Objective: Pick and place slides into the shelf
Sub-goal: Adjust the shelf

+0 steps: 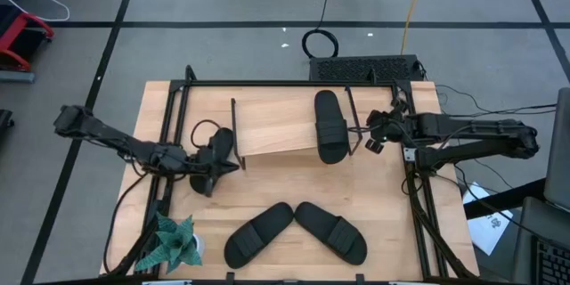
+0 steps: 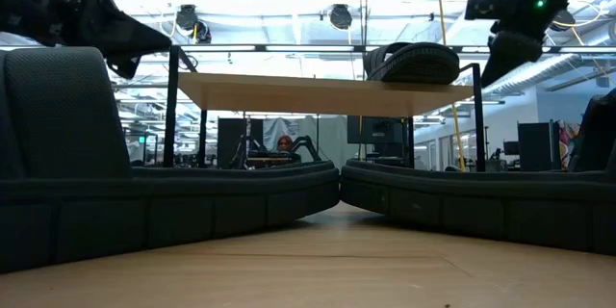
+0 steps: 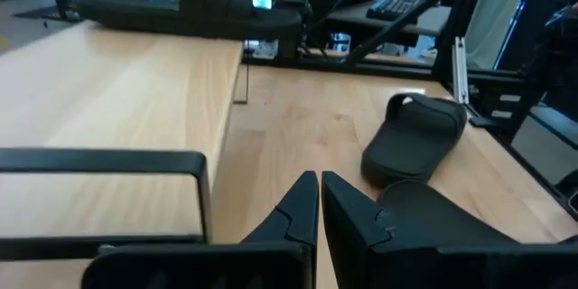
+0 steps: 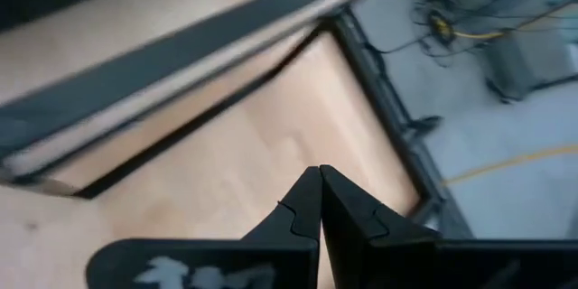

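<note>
Looking straight down: one slide (image 1: 330, 125) lying lengthwise front-to-back on shelf (image 1: 276, 126); two slides (image 1: 294, 233) on table (image 1: 383, 191), heels converging, nearer left claw (image 1: 239, 166), clenched, empty, beside shelf's left end. Right claw (image 1: 370, 130) clenched, empty, by shelf's right end. Left wrist: nearest slide (image 3: 415, 135) just ahead.

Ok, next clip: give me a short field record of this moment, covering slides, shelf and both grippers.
slides on shelf: one slide lying on the shelf top, at its right end
slides on table: two slides near the front edge, heels meeting; a fourth by the shelf's left end
left gripper: shut, empty, beside the fourth slide
right gripper: shut, empty, just right of the shelf
other: plant at the front left corner
</note>
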{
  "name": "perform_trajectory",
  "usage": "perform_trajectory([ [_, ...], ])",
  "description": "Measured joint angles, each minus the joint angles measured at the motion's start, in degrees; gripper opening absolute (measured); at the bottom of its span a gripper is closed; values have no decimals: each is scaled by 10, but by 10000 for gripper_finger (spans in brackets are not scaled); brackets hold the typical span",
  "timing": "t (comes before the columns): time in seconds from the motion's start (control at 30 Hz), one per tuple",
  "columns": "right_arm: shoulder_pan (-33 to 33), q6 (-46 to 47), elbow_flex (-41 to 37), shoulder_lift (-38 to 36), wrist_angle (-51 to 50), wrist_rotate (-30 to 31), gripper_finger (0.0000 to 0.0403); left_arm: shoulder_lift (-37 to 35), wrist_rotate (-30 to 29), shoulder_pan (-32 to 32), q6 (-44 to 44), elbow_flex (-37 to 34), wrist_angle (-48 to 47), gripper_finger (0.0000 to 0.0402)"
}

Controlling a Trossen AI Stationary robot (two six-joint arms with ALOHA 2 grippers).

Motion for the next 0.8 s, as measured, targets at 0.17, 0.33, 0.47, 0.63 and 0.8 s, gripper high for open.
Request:
perform_trajectory([
  [0.17,-1,-12,-13,0,17,-2,0,51,-1,0,-17,0,37,19],
  [0.33,0,-36,-16,2,41,-18,0,94,-25,0,-23,0,53,19],
  [0.47,0,-38,-16,2,48,-20,0,104,-49,0,-23,0,52,19],
  [0.63,0,-42,-16,2,56,-51,0,93,-51,0,-15,0,39,19],
  [0.8,0,-48,-16,2,66,-54,0,77,-83,1,-13,0,0,19],
])
